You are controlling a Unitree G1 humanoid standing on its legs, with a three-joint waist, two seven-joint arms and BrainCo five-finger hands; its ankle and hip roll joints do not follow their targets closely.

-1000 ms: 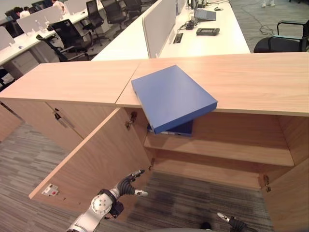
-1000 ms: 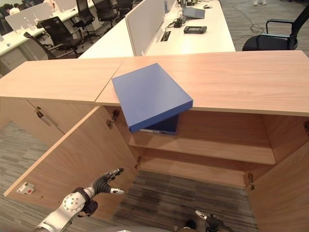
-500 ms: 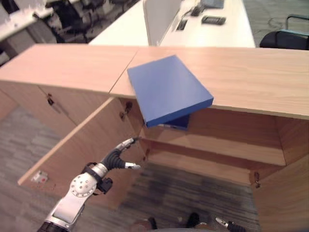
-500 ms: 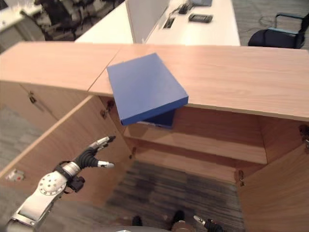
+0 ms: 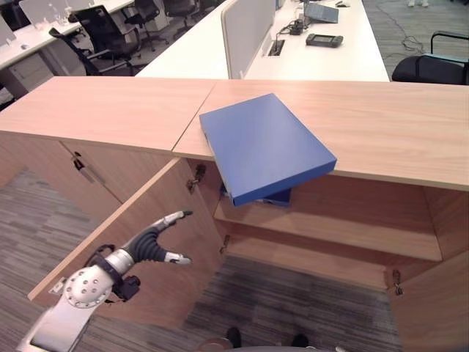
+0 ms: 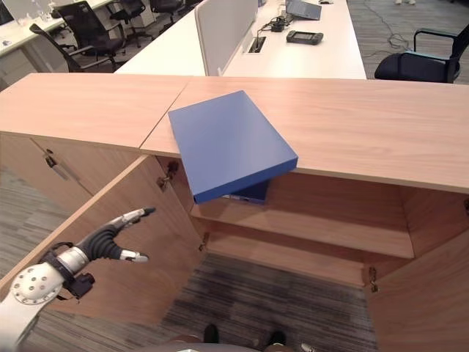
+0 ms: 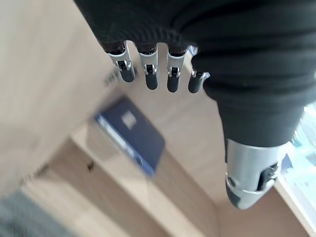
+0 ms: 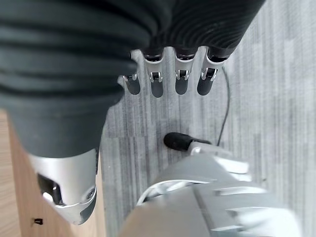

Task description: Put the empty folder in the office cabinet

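A flat blue folder lies skewed on the wooden cabinet top. Its near corner juts out over the front edge, above the open compartment. My left hand is open, fingers spread, held in the air in front of the swung-out left door, below and left of the folder and apart from it. In the left wrist view a second blue folder, on the shelf inside, shows past the straight fingers. My right hand hangs open over the carpet with nothing in it.
The cabinet compartment is open, with another blue folder on the wooden shelf inside and a right door standing out. Closed cabinet doors lie to the left. White desks and office chairs stand behind.
My left hand has risen from the bottom of the view to the height of the open door. The right fingertips have dropped out of the eye views. The camera has shifted.
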